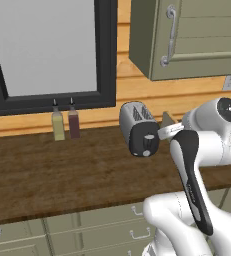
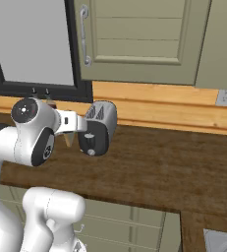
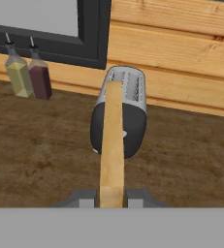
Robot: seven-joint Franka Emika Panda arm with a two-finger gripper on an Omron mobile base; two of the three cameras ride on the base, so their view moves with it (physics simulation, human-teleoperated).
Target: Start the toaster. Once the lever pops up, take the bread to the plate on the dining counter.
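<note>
The thin pale-tan bread slice point(image 3: 112, 145) was clamped edge-on in the tool point(image 3: 111, 198); it was best carried level (clear of the rounded silver-grey toaster point(image 3: 124, 104)) toward the plate.

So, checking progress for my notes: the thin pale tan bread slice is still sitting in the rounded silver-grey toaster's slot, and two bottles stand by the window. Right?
Not quite. The thin pale tan bread slice is out of the rounded silver-grey toaster: the hand view shows it clamped edge-on between the gripper's jaws, in front of the toaster. The yellowish and dark red bottles do stand by the window.
</note>
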